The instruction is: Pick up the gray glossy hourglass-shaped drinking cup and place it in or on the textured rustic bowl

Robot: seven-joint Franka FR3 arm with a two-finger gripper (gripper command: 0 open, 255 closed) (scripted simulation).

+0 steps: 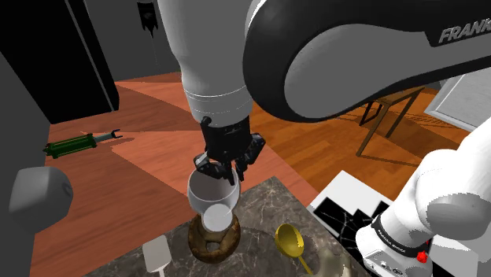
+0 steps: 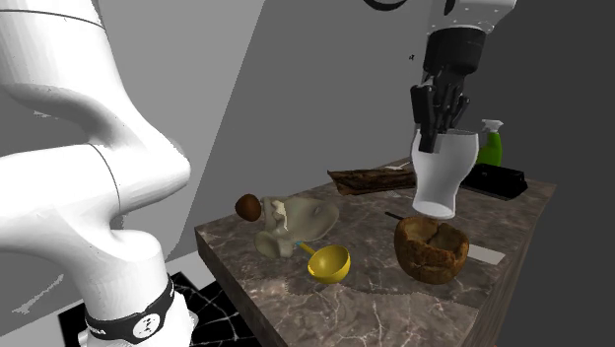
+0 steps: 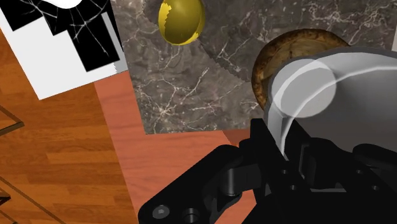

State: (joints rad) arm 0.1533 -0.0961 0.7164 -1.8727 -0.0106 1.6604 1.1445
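A pale grey glossy cup (image 1: 213,198) with a narrow waist hangs in the air just above the brown rough bowl (image 1: 214,240) on the marble table. My gripper (image 1: 223,168) is shut on the cup's rim from above. In the second exterior view the cup (image 2: 441,175) is held upright by the gripper (image 2: 440,126), its base a little above the bowl (image 2: 431,248). In the wrist view the cup (image 3: 331,108) sits between the black fingers, and the bowl (image 3: 280,48) shows partly behind it.
A yellow scoop-like bowl (image 2: 328,262) lies on the marble table (image 2: 325,306) near the brown bowl. A beige figurine (image 2: 291,225), a dark wooden board (image 2: 370,178), a green spray bottle (image 2: 490,144) and a black block (image 2: 496,179) also stand there. A flat white spatula (image 1: 157,254) lies by the table edge.
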